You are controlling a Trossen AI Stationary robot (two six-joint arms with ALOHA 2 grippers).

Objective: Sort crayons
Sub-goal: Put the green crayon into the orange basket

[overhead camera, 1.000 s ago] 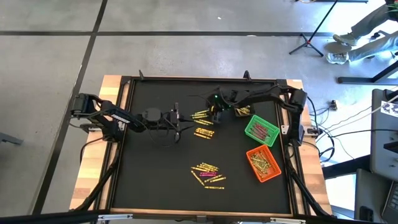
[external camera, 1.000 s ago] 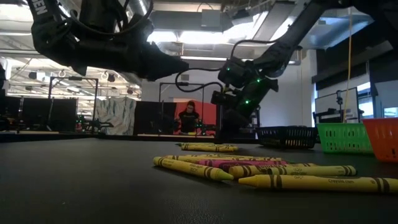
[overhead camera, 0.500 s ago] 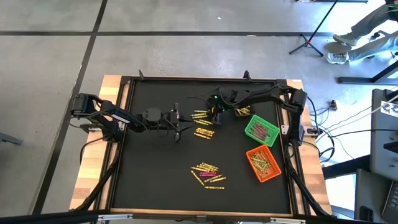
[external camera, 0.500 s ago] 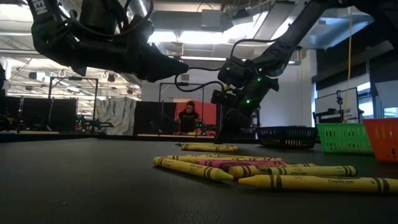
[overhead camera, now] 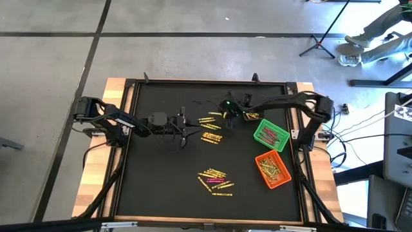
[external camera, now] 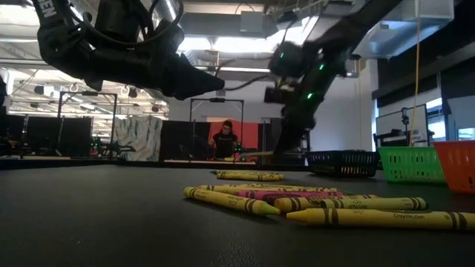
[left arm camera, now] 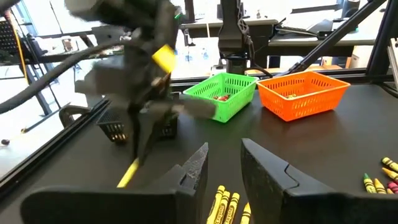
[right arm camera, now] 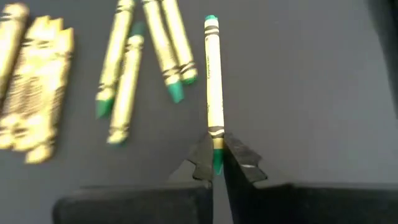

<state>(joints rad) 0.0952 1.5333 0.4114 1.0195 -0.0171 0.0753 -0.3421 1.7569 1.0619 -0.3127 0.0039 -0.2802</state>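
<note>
Crayon [right arm camera: 214,93], yellow: pinched at one end in right end effector [right arm camera: 216,163], long axis straight ahead, lifted above desk [overhead camera: 161,167]; black bin nearest. Left end effector [left arm camera: 224,171] parted, empty.

A black bin [overhead camera: 250,115] sits just beside the right gripper, a green bin [overhead camera: 270,135] near it, and an orange bin [overhead camera: 273,170] farther off, all on the black table [overhead camera: 161,174]. Beyond it, a person [external camera: 224,141] sits before a red panel.
</note>
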